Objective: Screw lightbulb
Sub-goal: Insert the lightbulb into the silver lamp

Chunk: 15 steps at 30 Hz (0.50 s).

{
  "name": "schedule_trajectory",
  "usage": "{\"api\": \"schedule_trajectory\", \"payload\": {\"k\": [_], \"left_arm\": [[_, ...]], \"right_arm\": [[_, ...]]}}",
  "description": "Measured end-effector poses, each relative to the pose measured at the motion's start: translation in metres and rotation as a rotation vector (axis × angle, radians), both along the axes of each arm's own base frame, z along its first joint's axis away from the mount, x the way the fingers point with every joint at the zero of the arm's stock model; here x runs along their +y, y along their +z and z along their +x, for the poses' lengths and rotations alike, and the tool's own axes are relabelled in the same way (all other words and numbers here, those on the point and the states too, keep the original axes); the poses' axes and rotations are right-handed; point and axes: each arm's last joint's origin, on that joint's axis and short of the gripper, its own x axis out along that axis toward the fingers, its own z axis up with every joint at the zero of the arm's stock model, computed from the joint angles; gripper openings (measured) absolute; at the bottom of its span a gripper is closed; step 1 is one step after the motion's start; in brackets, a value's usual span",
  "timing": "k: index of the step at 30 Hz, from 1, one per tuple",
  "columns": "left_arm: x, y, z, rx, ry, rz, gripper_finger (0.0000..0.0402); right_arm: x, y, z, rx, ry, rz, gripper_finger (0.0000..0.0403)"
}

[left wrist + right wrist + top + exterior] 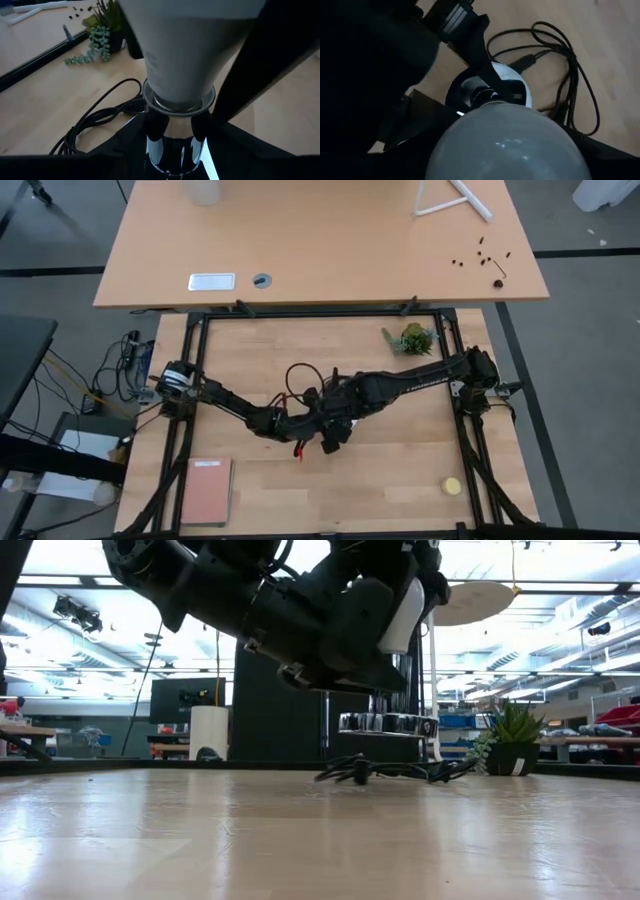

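Note:
The white lightbulb [185, 45] stands upright with its narrow end in the silver socket ring [177, 104] of a small lamp. The lamp has a chrome stem [170, 150] and a round silvery disc base [388, 723]. Both grippers meet at the table's middle. My right gripper [335, 430] comes from above and holds the lightbulb [505, 145]. My left gripper [308, 424] comes from the table's left and is shut on the lamp below the bulb. The disc base [517, 82] hangs clear of the table, and its black cord [390, 772] trails onto the wood. My left gripper has the lamp's chrome stem [162, 145] between its two fingers [115, 155], just under the socket ring. The fingers come nearly level from the table's left. The lamp stands upright with its disc base off the table. My right gripper pinches the bulb's wide white body [225, 55] between two fingers [272, 60], pointing steeply down from above. The bulb stands upright, its narrow end in the socket ring.
The black cord [570, 75] lies looped on the table beside the lamp. A small potted plant [415, 338] stands at the far right, a pink notebook [207, 490] lies near left, and a flat yellow round thing [452, 486] near right. Black frame rails [320, 313] border the table.

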Motion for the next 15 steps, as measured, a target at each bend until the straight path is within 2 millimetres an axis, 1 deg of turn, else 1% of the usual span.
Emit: {"api": "schedule_trajectory", "payload": {"k": [2,5,10,15], "left_arm": [[-0.002,0.000,0.000,0.005,-0.011,0.005,0.0183],[-0.004,0.000,-0.001,0.008,-0.039,-0.002,0.0183],[-0.006,0.000,-0.001,0.013,-0.056,-0.005,0.0183],[-0.006,0.000,-0.001,0.011,-0.052,-0.013,0.0183]], "right_arm": [[0.003,0.000,0.001,-0.001,0.056,-0.010,0.0272],[0.005,0.001,0.000,0.011,0.148,-0.035,0.0289],[0.010,0.001,-0.001,0.041,0.304,-0.044,0.0333],[0.012,0.001,-0.002,0.063,0.418,-0.046,0.0375]]}}
